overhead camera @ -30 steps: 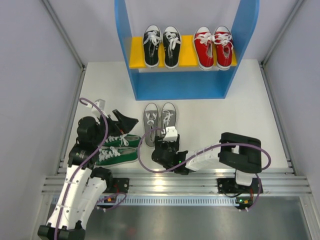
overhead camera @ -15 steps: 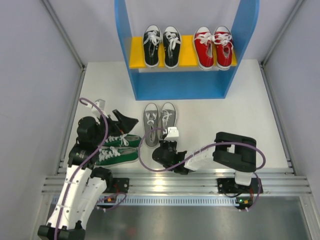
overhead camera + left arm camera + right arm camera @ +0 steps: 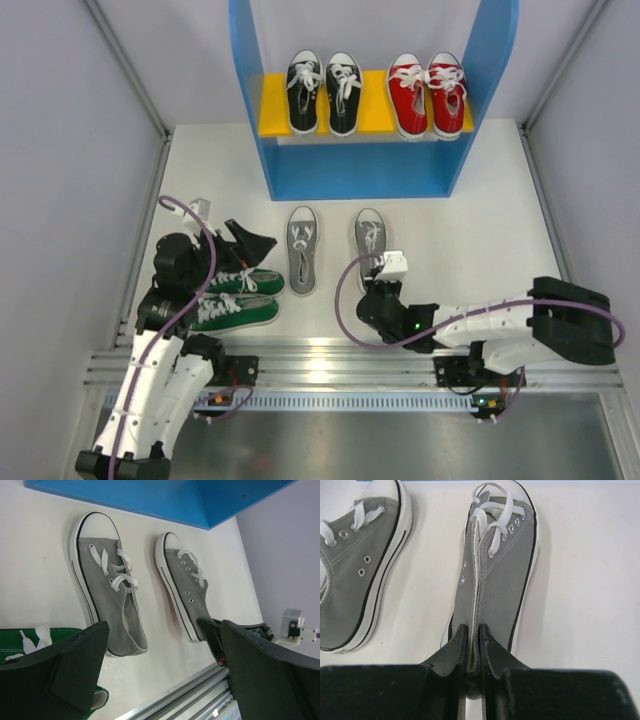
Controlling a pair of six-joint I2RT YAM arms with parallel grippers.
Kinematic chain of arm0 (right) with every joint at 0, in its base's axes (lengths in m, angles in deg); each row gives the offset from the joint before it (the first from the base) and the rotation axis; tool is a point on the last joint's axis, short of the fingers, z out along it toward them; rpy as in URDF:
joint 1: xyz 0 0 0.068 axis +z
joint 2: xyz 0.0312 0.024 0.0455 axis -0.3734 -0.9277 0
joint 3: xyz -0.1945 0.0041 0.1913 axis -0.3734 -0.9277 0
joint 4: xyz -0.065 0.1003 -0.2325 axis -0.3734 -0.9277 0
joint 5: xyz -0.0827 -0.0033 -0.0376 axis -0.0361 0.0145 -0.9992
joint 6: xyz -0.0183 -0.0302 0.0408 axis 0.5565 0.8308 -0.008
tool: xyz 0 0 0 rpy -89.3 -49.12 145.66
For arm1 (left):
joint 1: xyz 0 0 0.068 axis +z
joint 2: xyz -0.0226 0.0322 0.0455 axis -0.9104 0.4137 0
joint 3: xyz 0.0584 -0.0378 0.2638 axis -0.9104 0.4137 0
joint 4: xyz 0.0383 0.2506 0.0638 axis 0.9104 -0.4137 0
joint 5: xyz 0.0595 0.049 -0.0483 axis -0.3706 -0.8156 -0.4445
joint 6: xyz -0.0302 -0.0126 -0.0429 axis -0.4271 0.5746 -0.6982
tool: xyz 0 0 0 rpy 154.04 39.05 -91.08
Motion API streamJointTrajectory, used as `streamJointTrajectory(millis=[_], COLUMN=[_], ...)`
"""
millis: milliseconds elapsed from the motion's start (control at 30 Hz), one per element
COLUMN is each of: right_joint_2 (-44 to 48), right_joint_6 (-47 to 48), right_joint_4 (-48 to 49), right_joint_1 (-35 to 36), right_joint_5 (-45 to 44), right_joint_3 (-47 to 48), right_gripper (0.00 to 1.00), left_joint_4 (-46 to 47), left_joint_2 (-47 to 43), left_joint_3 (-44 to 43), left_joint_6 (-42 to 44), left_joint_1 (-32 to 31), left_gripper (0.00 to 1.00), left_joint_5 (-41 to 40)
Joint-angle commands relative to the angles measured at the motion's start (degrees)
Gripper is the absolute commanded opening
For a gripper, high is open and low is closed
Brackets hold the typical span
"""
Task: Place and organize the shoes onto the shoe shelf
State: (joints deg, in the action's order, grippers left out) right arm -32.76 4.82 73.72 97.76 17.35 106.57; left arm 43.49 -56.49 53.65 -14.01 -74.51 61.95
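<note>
The shoe shelf stands at the back, with a black pair and a red pair on its yellow board. Two grey shoes lie toes-to-shelf on the table in front of it. My right gripper is shut on the pinched heel collar of the right grey shoe. The left grey shoe lies apart from it. A green pair lies on its side at the left. My left gripper hovers open above the green pair, holding nothing.
The shelf's blue base runs just beyond the grey shoes' toes. Grey side walls close the table left and right. A metal rail crosses the near edge by the arm bases. The right arm lies low along the front right.
My right gripper closed on the right grey shoe's heel and carried it rightward, away from its mate. The right arm swung out to the right. The left arm stayed still.
</note>
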Motion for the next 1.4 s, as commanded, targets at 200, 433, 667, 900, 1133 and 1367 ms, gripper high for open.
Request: streamJointTrajectory(millis=[200, 433, 667, 900, 1133, 1367], right_joint_2=[21.34, 29.19, 27.61, 23.93, 14.17, 1.09], right_joint_6=[8.26, 21.0, 40.26, 38.59, 36.57, 40.15], right_joint_4=[-11.19, -6.19, 16.05, 21.5, 26.94, 45.03], right_joint_1=[-3.13, -15.52, -27.74, -45.05, -52.98, -55.0], right_joint_5=[-9.3, 1.32, 15.56, 37.08, 48.78, 51.52], right_joint_3=[-1.23, -3.78, -8.53, -8.09, -3.87, -4.39], right_gripper=[0.0, 0.0, 0.0, 0.0, 0.0, 0.0], left_joint_4=[2.38, 2.38, 2.82, 3.61, 5.9, 6.16], left_joint_2=[0.62, 0.7, 0.88, 0.79, 1.14, 0.27], left_joint_3=[0.13, 0.22, 0.31, 0.92, 2.33, 2.86], left_joint_6=[0.8, 0.45, 0.19, 0.19, -0.6, -0.43], left_joint_1=[-0.1, -0.01, -0.01, -0.02, -0.1, -0.01], left_gripper=[0.99, 0.99, 0.99, 0.99, 0.99, 0.99], left_joint_5=[0.66, -0.04, -0.13, 0.13, 1.01, 1.19])
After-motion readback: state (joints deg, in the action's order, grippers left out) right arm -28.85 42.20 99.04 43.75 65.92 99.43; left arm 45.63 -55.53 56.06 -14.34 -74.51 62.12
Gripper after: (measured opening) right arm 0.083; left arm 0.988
